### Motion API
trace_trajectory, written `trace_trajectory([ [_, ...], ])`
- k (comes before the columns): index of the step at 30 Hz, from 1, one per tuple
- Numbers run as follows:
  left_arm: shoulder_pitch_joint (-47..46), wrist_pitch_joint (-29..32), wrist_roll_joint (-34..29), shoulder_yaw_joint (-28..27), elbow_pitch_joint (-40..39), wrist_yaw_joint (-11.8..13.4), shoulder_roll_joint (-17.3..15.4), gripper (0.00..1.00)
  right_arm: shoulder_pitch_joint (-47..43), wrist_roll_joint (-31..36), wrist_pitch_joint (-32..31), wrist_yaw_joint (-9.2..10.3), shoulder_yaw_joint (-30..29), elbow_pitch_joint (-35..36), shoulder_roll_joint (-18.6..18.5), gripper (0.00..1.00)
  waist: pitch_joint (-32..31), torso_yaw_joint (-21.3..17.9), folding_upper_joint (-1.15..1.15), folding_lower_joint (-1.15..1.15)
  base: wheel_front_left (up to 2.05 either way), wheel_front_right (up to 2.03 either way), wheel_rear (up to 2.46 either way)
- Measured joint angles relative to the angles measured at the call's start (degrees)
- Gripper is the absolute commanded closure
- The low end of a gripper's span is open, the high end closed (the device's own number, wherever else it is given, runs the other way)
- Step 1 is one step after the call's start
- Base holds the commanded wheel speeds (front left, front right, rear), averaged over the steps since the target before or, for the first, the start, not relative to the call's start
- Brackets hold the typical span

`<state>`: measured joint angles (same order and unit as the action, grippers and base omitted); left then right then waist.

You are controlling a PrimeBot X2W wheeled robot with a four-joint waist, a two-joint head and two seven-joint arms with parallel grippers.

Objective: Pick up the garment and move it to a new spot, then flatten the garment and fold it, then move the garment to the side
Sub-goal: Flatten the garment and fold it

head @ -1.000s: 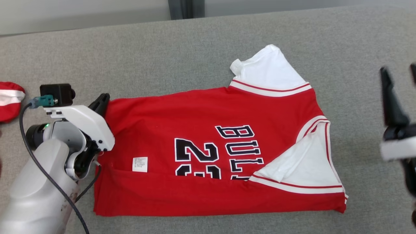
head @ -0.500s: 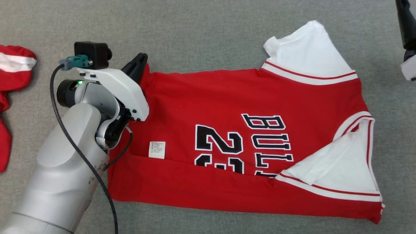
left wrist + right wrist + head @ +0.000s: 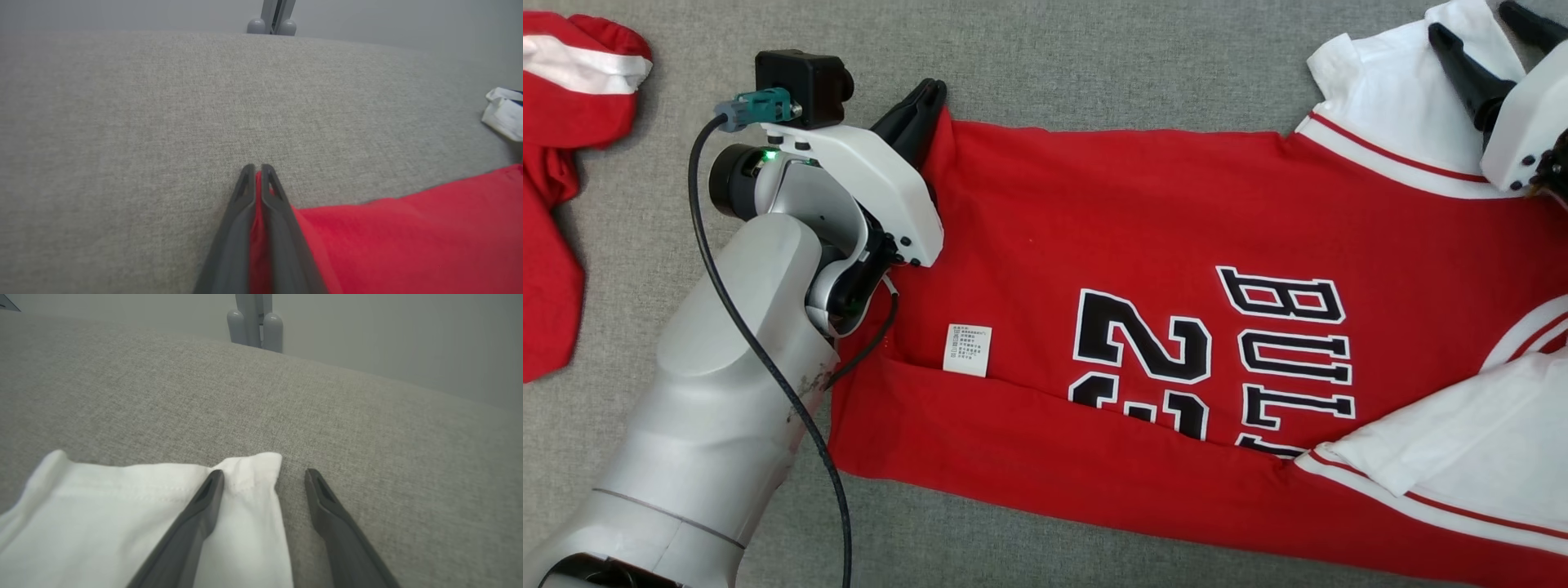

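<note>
Looking down from the head view, we see our pale left forearm (image 3: 727, 425) rising from the lower left corner and leaning up and to the right, with a black cable (image 3: 768, 367) looping along it. Past the bent wrist, our left gripper (image 3: 919, 114) meets the upper left corner of the garment (image 3: 1143, 269). It is a red jersey that lies flat on the grey fabric surface (image 3: 1094, 73), running from left of centre to the right edge, with a white label (image 3: 968, 349) near its lower fold.

The left wrist view settles what the head view leaves unclear: the two fingers (image 3: 237, 220) are pinched together on a strip of red cloth, low over the grey fabric.

At the upper right of the head view, our right gripper (image 3: 1470, 20) is spread wide at the white sleeve (image 3: 1380, 90). The right wrist view shows one finger over the sleeve's end and the other over bare fabric, gripping nothing. We cannot tell whether either touches down.

Farther off, another red and white garment (image 3: 564, 122) lies at the upper left. Both wrist views show a grey post (image 3: 255, 326) at the top edge.
</note>
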<state>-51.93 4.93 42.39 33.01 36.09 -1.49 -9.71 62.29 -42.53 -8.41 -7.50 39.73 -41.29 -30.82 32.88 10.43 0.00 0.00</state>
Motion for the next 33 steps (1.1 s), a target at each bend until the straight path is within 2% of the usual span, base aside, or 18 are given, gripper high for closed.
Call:
trace_trajectory([
  [5, -0.8, -0.9, 0.0, 0.1, 1.5, -0.5, 0.5, 1.0, 3.3, -4.2, -0.3, 0.01, 4.9, -1.6, -1.1, 0.0, 0.9, 0.5, 0.0, 0.0, 0.0, 0.0, 0.0],
  [6, -1.0, -1.0, 0.0, 0.1, 1.7, -0.6, 0.5, 1.0, 3.6, -5.0, -0.3, 0.01, 5.6, -1.8, -1.3, 0.53, 0.9, 0.5, 0.0, 0.0, 0.0, 0.0, 0.0],
  [7, -1.1, -1.2, 0.1, 0.0, 2.0, -0.7, 0.5, 1.0, 4.0, -5.8, -0.1, 0.01, 6.4, -1.9, -1.3, 0.81, 0.9, 0.4, 0.0, 0.0, 0.0, 0.0, 0.0],
  [8, -1.1, -1.5, 0.1, 0.0, 2.2, -0.7, 0.5, 1.0, 4.2, -7.0, 0.2, 0.0, 7.1, -1.9, -1.5, 1.0, 0.8, 0.4, 0.0, 0.0, 0.0, 0.0, 0.0],
  [15, -1.0, -2.8, 0.5, -0.6, 3.1, -0.7, -0.8, 1.0, 4.1, -12.5, 7.2, -0.01, 10.4, 0.4, -3.2, 1.0, -0.5, -0.8, 0.0, 0.0, 0.0, 0.0, 0.0],
  [21, 1.7, -3.4, 1.3, -1.9, 1.4, -0.3, -3.8, 1.0, 0.9, -18.7, 14.7, -0.01, 10.7, 8.3, -7.0, 1.0, -3.2, -2.4, 0.0, 0.0, 0.0, 0.0, 0.0],
  [27, 5.8, -2.8, 2.9, -3.8, -3.2, 0.6, -7.7, 1.0, -4.6, -21.1, 19.1, 0.0, 11.8, 16.9, -11.3, 1.0, -5.8, -5.4, 0.0, 0.0, 0.0, 0.0, 0.0],
  [33, 11.5, -1.3, 4.0, -5.0, -10.2, 3.2, -11.3, 1.0, -9.6, -21.4, 21.1, 0.0, 12.7, 23.4, -13.5, 1.0, -8.7, -8.2, 0.0, 0.0, 0.0, 0.0, 0.0],
])
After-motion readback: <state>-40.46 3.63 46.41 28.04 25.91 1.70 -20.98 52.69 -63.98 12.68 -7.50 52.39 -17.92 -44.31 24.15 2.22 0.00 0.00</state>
